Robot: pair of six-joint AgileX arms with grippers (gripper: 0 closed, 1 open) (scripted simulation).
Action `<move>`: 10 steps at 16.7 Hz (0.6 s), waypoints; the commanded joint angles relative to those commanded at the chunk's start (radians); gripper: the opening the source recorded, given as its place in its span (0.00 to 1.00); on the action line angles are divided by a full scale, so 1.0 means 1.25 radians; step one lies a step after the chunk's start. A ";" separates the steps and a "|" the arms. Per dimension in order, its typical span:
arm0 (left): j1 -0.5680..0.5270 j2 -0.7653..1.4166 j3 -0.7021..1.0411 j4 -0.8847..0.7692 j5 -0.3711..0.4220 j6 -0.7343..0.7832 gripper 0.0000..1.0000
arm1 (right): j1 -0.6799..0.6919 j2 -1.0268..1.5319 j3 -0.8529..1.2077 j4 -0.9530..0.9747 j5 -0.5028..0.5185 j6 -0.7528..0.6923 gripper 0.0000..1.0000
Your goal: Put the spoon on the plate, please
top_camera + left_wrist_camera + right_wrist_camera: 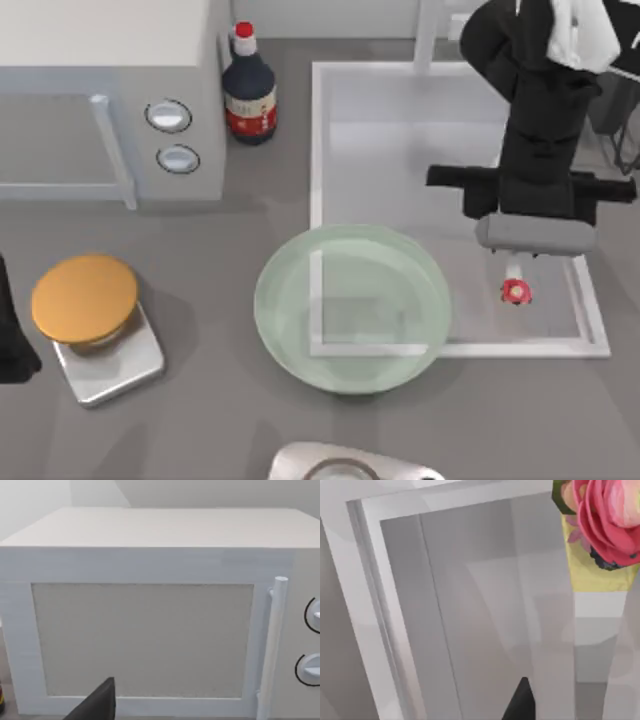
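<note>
Right gripper (513, 262) hangs low over the near right part of the white tray (322, 150), its black arm reaching in from the far right corner. Clenched or released? Cannot tell from here. Just under it sits the spoon (515, 288), one only: a short stretch of white handle ending in a red knob. In the right wrist view the knob looks like a pink-red rose on a yellowish collar (600, 525). The spoon is over the tray, well right of the plate (270, 300).

One plate: big, round, pale green and glassy. It lies over the tray's near left corner, whose rim shows through it.

Left arm (10, 335) is parked at the left edge, its grip not readable.

Around them are one dark sauce bottle (249, 95), one white microwave (100, 60) with two dials, and one orange disc (84, 296) on a metal scale (115, 365). All stand on a plain grey table (220, 400).
</note>
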 joint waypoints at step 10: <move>0.000 0.000 0.000 0.000 0.000 0.000 1.00 | 0.211 0.093 0.132 -0.013 0.013 -0.917 0.00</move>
